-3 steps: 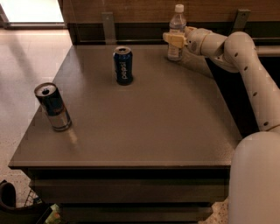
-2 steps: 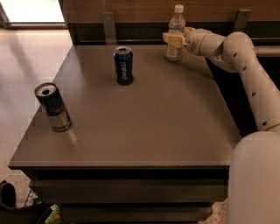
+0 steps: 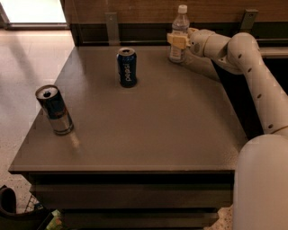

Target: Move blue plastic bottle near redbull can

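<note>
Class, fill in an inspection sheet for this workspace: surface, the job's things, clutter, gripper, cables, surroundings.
Surface: brown table, flat, with three containers standing on it.
Job's things: blue plastic bottle upright at the far edge, right of centre; redbull can upright near the left edge, far from the bottle.
Clutter: Pepsi can upright in the far middle, between the two.
Gripper: gripper at the bottle's body, reaching in from the right.
Cables: nothing seen.
Surroundings: wooden wall behind the table; pale floor to the left.

Dim claw (image 3: 178, 40) top-right — daylight top-left
</note>
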Available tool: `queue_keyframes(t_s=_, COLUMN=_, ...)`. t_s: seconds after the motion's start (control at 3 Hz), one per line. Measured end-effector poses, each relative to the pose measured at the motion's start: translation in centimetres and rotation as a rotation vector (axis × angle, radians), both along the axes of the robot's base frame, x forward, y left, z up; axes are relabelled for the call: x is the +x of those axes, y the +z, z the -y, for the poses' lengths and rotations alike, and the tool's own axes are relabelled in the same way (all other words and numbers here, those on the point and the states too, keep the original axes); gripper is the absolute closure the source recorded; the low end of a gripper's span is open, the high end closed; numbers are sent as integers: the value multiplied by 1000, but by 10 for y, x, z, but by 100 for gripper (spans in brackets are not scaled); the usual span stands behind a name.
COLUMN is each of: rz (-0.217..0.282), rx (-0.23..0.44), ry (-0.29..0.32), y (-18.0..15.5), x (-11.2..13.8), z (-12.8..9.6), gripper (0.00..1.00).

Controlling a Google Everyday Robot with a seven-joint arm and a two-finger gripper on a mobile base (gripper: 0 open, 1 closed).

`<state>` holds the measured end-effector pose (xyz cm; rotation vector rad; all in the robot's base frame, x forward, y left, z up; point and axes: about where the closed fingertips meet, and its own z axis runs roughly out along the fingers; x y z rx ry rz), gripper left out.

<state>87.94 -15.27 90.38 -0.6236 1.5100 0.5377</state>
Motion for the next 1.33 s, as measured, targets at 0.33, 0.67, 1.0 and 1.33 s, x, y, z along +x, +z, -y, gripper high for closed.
queue_keyframes(t_s=0.33, rz=-2, rx=-3, ry=4, y=4, x=-4, z=3, gripper=100)
queue_keyframes(t_s=0.67, rz=-6, rx=-13, ry=15, y=17, x=-16, z=11, gripper=100)
queue_keyframes(t_s=1.0, rz=-9, rx=-19, ry=23, y=27, x=-25, z=16, gripper=100)
queue_keyframes(t_s=1.33, rz=34, rx=15, ry=8, y=64, x=-65, z=38, gripper=100)
